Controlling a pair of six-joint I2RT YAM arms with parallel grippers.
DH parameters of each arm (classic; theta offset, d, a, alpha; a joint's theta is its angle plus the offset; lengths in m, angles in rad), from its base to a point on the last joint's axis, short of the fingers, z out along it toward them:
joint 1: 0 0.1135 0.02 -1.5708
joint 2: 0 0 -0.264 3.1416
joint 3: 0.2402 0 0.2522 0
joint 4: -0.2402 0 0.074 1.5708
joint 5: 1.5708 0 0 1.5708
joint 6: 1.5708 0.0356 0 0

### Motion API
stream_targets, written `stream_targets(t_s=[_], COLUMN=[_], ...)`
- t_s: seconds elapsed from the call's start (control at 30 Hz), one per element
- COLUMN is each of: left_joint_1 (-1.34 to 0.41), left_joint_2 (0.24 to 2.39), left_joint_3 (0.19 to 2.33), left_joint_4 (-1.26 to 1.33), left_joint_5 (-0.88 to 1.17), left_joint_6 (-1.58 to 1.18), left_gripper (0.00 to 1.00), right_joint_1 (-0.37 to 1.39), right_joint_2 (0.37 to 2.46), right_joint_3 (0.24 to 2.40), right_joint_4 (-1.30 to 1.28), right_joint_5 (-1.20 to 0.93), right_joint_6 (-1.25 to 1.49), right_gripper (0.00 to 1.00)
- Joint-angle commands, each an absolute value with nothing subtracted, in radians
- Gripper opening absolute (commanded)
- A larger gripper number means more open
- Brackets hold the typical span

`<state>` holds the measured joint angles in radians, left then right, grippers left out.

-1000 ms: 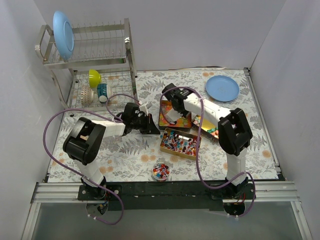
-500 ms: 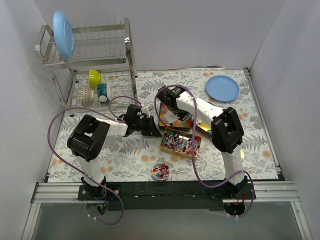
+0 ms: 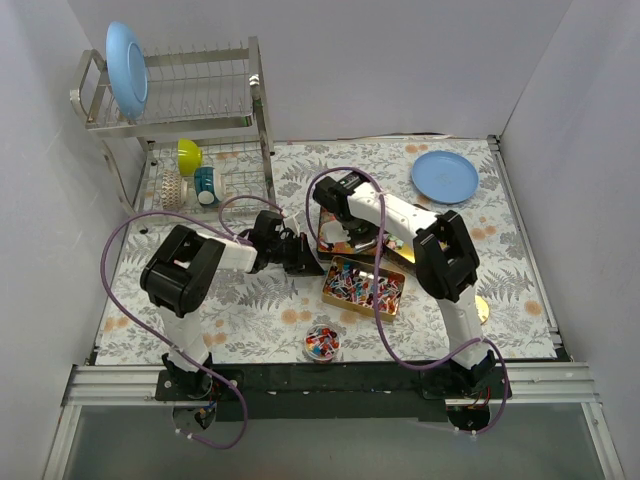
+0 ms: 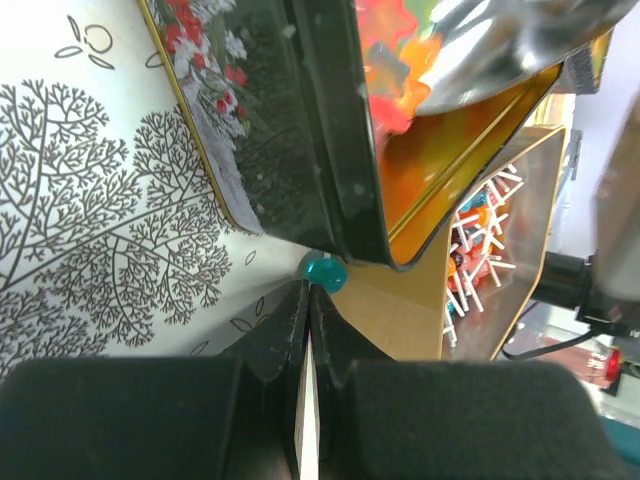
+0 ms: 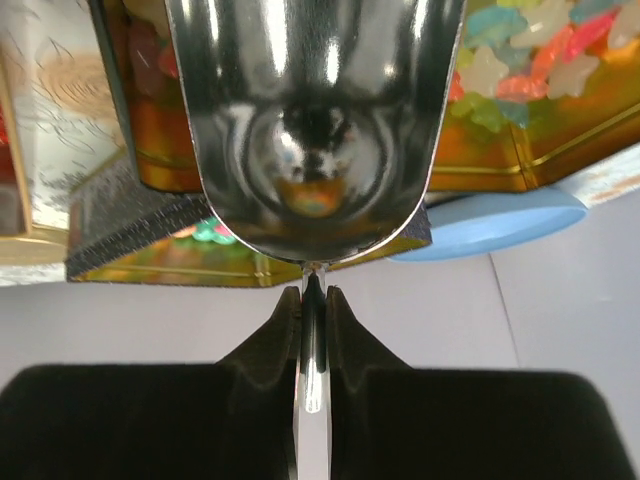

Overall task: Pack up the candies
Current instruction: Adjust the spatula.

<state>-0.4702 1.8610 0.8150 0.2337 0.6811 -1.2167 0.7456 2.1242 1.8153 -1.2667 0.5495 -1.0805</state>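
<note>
The right gripper (image 5: 312,296) pinches a metal scoop (image 5: 315,120) by its thin handle, fingers fully closed, over the gold tin (image 5: 480,165) of star-shaped candies (image 5: 505,65). The left gripper (image 4: 307,292) is closed on nothing, with a teal candy (image 4: 325,272) just off its fingertips.

Mirror-polished metal scoop (image 5: 315,120), glossy gold tin (image 5: 490,155), translucent gummy candies (image 5: 490,70)

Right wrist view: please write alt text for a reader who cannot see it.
The right gripper, jaws shut, pinches the thin handle of a shiny metal scoop. Beyond the scoop, a gold tin holds colourful star-shaped candies, and a blue plate shows at right.
</note>
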Motion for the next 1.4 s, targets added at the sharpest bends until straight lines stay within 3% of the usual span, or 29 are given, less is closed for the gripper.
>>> stream_targets(t_s=[0.0, 0.43, 1.03, 1.37], left_joint_1=[-0.454, -0.43, -0.357, -0.347], left_joint_2=[1.885, 1.933, 1.879, 1.861], left_joint_3=[0.821, 0.834, 0.899, 0.96], left_joint_4=[0.299, 0.318, 0.112, -0.101], left_joint_5=[0.719, 0.752, 0.811, 0.9], left_joint_6=[-1.258, -1.287, -1.18, -1.045], left_gripper=[0.0, 0.0, 0.0, 0.0], right_joint_1=[0.749, 0.749, 0.566, 0.499], right_joint_2=[2.166, 2.306, 2.12, 2.083], right_joint_3=[1.838, 2.002, 1.761, 1.709], right_joint_4=[-1.305, -1.292, -1.091, -1.057], right_joint_5=[0.439, 0.324, -0.198, -0.29], right_joint_6=[-0.991, -0.913, -1.063, -1.101], right_gripper=[0.01, 0.01, 0.01, 0.01])
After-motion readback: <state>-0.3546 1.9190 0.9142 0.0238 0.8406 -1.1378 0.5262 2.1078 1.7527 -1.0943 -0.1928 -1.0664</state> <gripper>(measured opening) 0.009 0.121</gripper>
